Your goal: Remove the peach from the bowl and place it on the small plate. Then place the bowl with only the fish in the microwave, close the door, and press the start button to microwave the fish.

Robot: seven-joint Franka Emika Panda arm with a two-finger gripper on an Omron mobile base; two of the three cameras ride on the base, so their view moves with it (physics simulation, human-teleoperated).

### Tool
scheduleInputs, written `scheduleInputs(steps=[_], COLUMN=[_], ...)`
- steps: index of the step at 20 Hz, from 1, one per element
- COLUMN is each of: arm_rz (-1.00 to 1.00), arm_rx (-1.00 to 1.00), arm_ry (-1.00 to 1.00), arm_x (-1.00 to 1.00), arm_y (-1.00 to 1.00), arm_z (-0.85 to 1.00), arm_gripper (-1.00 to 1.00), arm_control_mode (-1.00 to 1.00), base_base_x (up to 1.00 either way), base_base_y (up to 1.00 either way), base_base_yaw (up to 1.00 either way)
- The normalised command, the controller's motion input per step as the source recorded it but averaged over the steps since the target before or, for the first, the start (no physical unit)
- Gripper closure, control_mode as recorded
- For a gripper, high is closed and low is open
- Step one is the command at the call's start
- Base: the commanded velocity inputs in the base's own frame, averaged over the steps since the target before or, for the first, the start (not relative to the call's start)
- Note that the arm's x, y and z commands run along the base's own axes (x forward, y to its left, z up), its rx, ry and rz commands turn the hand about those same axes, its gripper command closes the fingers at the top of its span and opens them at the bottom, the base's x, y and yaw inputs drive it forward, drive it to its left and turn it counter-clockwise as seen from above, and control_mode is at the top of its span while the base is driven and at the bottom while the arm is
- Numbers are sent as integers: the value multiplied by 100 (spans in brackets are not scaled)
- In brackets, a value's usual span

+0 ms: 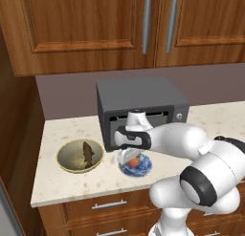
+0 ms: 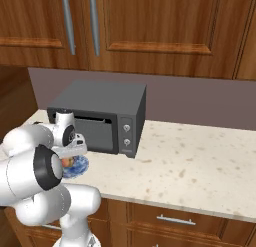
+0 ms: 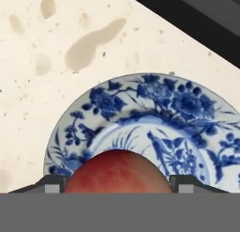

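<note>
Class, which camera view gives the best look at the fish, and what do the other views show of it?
The left base view shows it best: the dark brown fish lies alone inside the bowl on the counter, left of the small plate. In the right base view the arm covers that spot, and the hand view looks at the plate and peach instead.

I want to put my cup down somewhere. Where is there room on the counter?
The big free patch is the speckled counter to the right of the dark countertop oven. It is crowded in front of the oven: the bowl with the fish, the small plate with the peach, and the open gripper over it.
</note>
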Motion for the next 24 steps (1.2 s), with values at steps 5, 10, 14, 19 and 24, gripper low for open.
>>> scheduleInputs(steps=[5, 10, 14, 19, 24], arm_rz=[0, -8, -6, -1, 1], arm_rx=[0, 0, -1, -2, -17], arm_ry=[-1, -6, -13, -16, -2], arm_x=[-14, -37, -36, -34, -47], arm_y=[-24, -8, 12, 41, 100], arm_z=[-8, 8, 74, 85, 44], arm_gripper=[-100, -100, -100, -100, -100], arm_control_mode=[-100, -100, -100, -100, -100], base_base_x=[0, 0, 0, 0, 0], base_base_y=[0, 0, 0, 0, 0], base_base_yaw=[0, 0, 0, 0, 0])
